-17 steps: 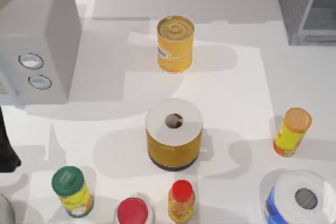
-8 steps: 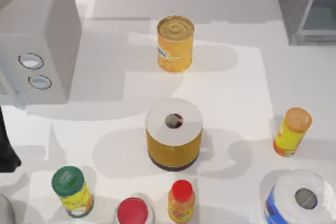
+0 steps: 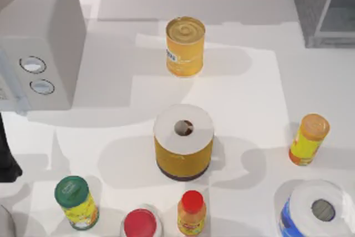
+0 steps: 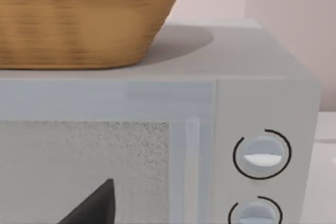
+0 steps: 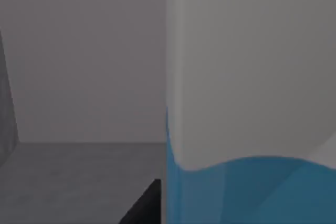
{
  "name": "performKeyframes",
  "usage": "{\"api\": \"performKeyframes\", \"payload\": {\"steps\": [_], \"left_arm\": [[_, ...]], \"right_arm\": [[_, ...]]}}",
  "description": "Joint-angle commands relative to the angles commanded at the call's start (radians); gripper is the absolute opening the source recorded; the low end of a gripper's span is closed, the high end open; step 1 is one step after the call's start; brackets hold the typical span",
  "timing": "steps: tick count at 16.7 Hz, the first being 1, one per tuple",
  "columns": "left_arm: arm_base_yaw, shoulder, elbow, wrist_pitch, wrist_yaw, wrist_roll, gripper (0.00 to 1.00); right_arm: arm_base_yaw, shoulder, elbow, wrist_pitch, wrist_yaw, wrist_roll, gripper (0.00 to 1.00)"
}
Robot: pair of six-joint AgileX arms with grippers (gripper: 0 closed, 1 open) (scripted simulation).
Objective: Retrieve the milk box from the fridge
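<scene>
The right gripper (image 5: 140,205) is deep inside the fridge (image 5: 79,66), right up against the milk box (image 5: 247,129), but I cannot tell whether its fingers have closed. Pulled back carelessly, the carton could topple or snag on the fridge frame (image 3: 327,40).

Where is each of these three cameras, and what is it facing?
Top view: above the table, looking down at cans, bottles and paper rolls; the left arm shows at the left edge.
Left wrist view: on the left arm, facing the microwave with a basket on top; a dark fingertip shows.
Right wrist view: on the right arm, close against the milk box inside grey walls.
Shared: the microwave's two knobs appear in the top and left wrist views.
</scene>
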Motion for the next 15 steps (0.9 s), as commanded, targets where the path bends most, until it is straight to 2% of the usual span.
{"api": "performKeyframes", "payload": {"steps": [2,3,12,15], "left_arm": [[0.000,0.000,0.000,0.000,0.000,0.000,1.00],[0.000,0.000,0.000,0.000,0.000,0.000,1.00],[0.000,0.000,0.000,0.000,0.000,0.000,1.00],[0.000,0.000,0.000,0.000,0.000,0.000,1.00]], "right_arm": [[0.000,0.000,0.000,0.000,0.000,0.000,0.02],[0.000,0.000,0.000,0.000,0.000,0.000,0.00],[-0.003,-0.006,0.000,-0.004,0.000,0.001,0.00],[-0.003,-0.060,0.013,-0.070,-0.001,0.002,0.00]]}}
